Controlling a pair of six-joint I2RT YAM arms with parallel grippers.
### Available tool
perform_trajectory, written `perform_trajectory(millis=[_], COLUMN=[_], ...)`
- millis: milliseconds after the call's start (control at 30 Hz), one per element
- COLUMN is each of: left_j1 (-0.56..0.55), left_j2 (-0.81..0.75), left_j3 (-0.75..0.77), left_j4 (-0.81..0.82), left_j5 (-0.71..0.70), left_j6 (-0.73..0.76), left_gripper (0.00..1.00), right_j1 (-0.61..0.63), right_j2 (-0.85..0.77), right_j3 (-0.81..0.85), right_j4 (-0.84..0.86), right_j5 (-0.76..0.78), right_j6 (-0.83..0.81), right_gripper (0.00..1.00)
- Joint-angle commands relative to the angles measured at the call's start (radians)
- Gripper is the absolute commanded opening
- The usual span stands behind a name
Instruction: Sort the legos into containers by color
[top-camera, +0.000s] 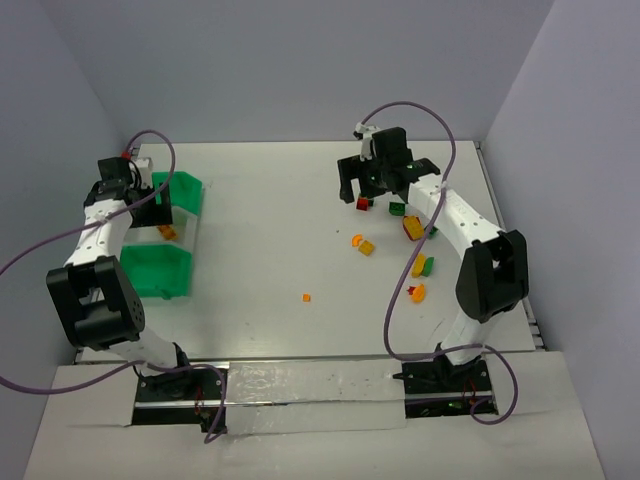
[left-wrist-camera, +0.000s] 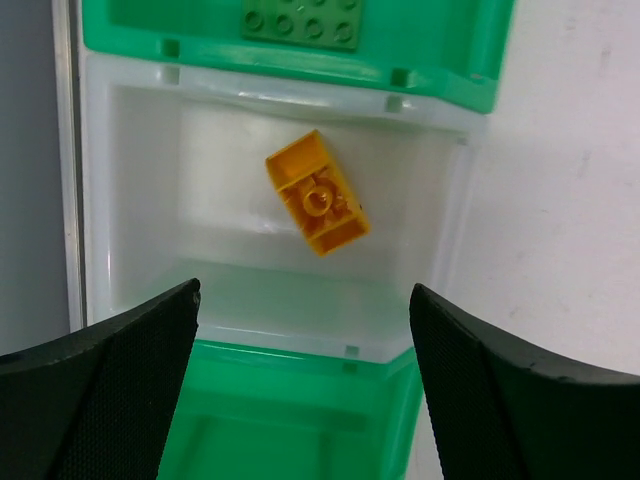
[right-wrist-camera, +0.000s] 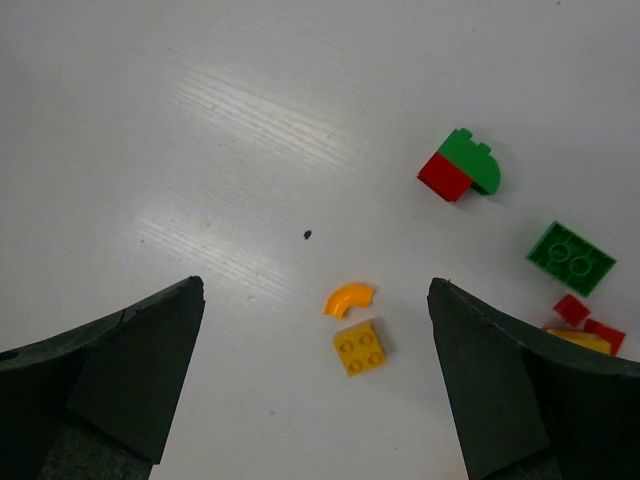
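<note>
Legos (top-camera: 367, 247) lie mostly loose on the 3 o'clock side of the white table (top-camera: 270, 250), a scatter of orange-yellow, red and green bricks running from under the right gripper (top-camera: 366, 190) toward the right arm's base. One orange-yellow brick (left-wrist-camera: 317, 193) lies studs-down in the whitish middle bin (left-wrist-camera: 150, 200) of the containers (top-camera: 190, 185), clear of all four walls; a green plate (left-wrist-camera: 303, 20) lies in the green bin (left-wrist-camera: 440, 60) at its 12 o'clock in the left wrist view. The containers stand at the table's 9 o'clock edge, close beside the left wall (top-camera: 40, 150). The left gripper (left-wrist-camera: 305, 295) hangs over the whitish bin, fingers released and spread wide, nothing between them. The right gripper, fingers likewise spread and empty, hovers above the tabletop; in its wrist view an orange arch piece (right-wrist-camera: 349, 298) and a yellow square brick (right-wrist-camera: 360, 348) lie just beside each other between the fingers, a red-and-green pair (right-wrist-camera: 460, 170) at 1 o'clock and a green flat brick (right-wrist-camera: 570, 258) at 3 o'clock. A broad bare strip of table separates containers from scatter, broken only by one small orange piece (top-camera: 306, 297) toward 6 o'clock. The scatter's outermost bricks lie near the table's right edge, beside the right arm (top-camera: 470, 240).
</note>
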Motion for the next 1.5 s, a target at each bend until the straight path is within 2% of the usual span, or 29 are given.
perform_trajectory(millis=[0,200,400,600,867,1100,1333,1467], left_j1=[0.004,-0.009,-0.091,-0.189,-0.267,-0.279,-0.280,-0.281], left_j2=[-0.088,-0.124,-0.197,-0.228,-0.244,-0.242,-0.236,-0.236], left_j3=[0.069,0.070,0.008,-0.022,-0.033,-0.032,-0.033,-0.036], left_j4=[-0.001,0.029,0.083,0.084,0.088,0.087,0.086,0.088], left_j5=[0.119,0.153,0.137,0.147,0.147,0.151,0.154,0.153], left_j6=[0.031,0.013,0.035,0.038,0.030,0.027,0.023,0.021], left_gripper=[0.91,0.87,0.87,0.86,0.87,0.86,0.86,0.86], right_j1=[-0.016,-0.026,-0.066,-0.166,-0.256,-0.293,-0.305,-0.313], right_j2=[0.054,0.136,0.074,0.016,0.067,0.143,0.205,0.223], right_j3=[0.093,0.134,-0.009,-0.129,-0.123,-0.081,-0.051,-0.040], right_j4=[-0.040,-0.078,-0.079,-0.081,-0.111,-0.132,-0.144,-0.144], right_j5=[0.075,0.178,0.186,0.233,0.245,0.188,0.152,0.151], right_j6=[-0.142,-0.169,-0.174,-0.242,-0.294,-0.290,-0.289,-0.292], right_gripper=[0.99,0.96,0.94,0.89,0.82,0.74,0.70,0.63])
